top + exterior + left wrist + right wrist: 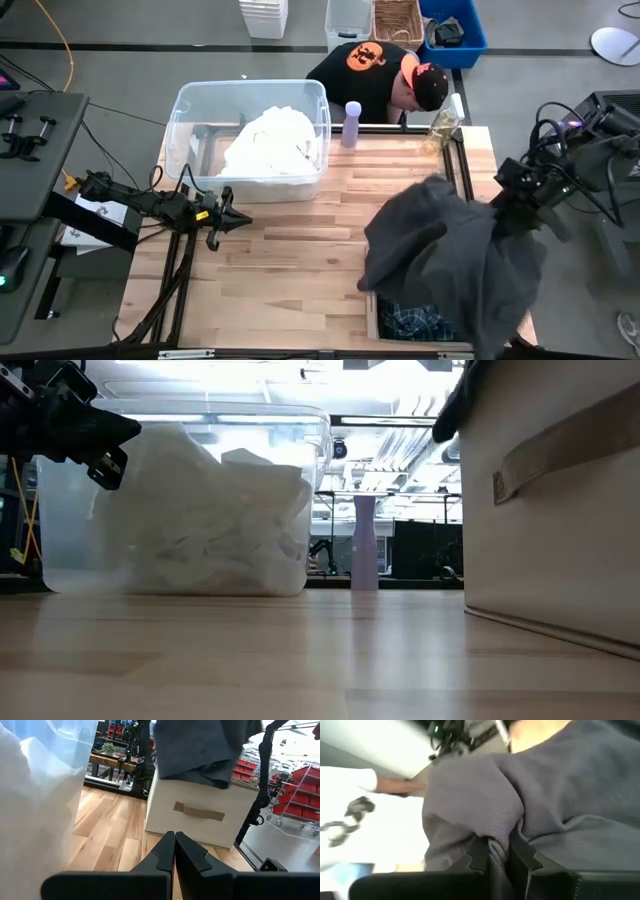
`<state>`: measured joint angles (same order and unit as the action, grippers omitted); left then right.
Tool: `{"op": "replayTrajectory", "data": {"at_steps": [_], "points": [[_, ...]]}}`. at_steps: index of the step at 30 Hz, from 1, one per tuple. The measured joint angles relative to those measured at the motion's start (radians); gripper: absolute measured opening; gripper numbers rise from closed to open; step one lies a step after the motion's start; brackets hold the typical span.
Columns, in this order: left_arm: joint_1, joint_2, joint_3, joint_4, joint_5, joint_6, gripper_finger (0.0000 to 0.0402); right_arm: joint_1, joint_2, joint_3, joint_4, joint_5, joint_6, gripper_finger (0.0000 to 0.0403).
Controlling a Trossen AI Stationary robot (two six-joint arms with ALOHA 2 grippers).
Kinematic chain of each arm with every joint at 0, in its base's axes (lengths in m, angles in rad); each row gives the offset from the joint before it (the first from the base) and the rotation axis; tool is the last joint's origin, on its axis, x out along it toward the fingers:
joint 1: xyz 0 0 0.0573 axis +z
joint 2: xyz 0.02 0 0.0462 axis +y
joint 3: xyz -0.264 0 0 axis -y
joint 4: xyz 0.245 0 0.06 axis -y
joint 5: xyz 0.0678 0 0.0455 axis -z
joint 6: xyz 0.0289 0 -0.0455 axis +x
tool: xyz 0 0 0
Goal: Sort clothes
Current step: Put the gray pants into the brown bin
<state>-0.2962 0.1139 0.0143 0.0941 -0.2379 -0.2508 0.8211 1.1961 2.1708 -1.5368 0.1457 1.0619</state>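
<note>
A dark grey garment [445,250] hangs from my right gripper [500,205] over the beige fabric bin [560,510] at the table's right near corner. A blue-and-white plaid shirt [410,320] lies in that bin. White and cream clothes [270,140] lie piled in the clear plastic tub [190,110] at the far left. My left gripper [235,217] is shut and empty, above the table just near of the tub. The grey garment also shows in the left wrist view [200,745], draped over the bin's top. My right gripper pinches a bunched fold of the grey garment [497,845] between its two fingers. The cloth spreads out from the fingers and hangs slack over the bin. Which part of the garment the fold belongs to, I cannot tell.
A lilac bottle [351,124] stands at the table's far edge beside the tub. A person in a black shirt and cap [385,70] bends at the far edge. A clear bottle [443,125] stands at the far right. Bare wood lies between tub and bin.
</note>
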Motion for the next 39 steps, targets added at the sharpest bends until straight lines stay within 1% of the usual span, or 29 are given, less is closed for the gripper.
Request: {"op": "replayTrajectory", "data": {"at_steps": [3,6,8,12,14,16,18,20,23,25,30,35,37,39], "points": [[0.0,0.0,0.0,0.0,0.0,0.0,0.0001,0.0,-0.001,0.0,-0.014,-0.062,0.082,0.0028],[0.0,0.0,0.0,0.0,0.0,0.0,0.0001,0.0,0.002,-0.024,-0.032,-0.178,0.191,0.0027],[0.0,0.0,0.0,0.0,0.0,0.0,0.0001,0.0,0.009,-0.058,-0.032,-0.228,0.237,0.0027],[0.0,0.0,0.0,0.0,0.0,0.0,0.0001,0.0,0.014,-0.219,-0.031,-0.403,0.332,0.0027],[0.0,0.0,0.0,0.0,0.0,0.0,0.0001,0.0,0.016,-0.33,-0.028,-0.437,0.341,0.0027],[0.0,0.0,0.0,0.0,0.0,0.0,0.0001,-0.005,0.016,-0.443,-0.029,-0.404,0.363,0.0027],[0.0,0.0,0.0,0.0,0.0,0.0,0.0001,-0.026,0.015,-0.545,-0.018,-0.321,0.408,0.0027],[0.0,0.0,0.0,0.0,0.0,0.0,0.0001,-0.056,0.016,-0.623,0.063,-0.243,0.421,0.0027],[0.0,0.0,0.0,0.0,0.0,0.0,0.0001,-0.105,0.017,-0.703,0.215,-0.102,0.423,0.0027],[0.0,0.0,0.0,0.0,0.0,0.0,0.0001,-0.142,0.019,-0.749,0.31,-0.043,0.423,0.0027],[0.0,0.0,0.0,0.0,0.0,0.0,0.0001,-0.215,0.077,-0.874,0.38,0.0,0.463,0.0025],[0.0,0.0,0.0,0.0,0.0,0.0,0.0001,-0.259,0.182,-1.021,0.451,-0.011,0.506,0.0025],[0.0,0.0,0.0,0.0,0.0,0.0,0.0001,-0.276,0.226,-1.077,0.465,-0.013,0.554,0.0025],[0.0,0.0,0.0,0.0,0.0,0.0,0.0001,-0.296,0.267,-1.138,0.494,-0.027,0.636,0.0025]]}}
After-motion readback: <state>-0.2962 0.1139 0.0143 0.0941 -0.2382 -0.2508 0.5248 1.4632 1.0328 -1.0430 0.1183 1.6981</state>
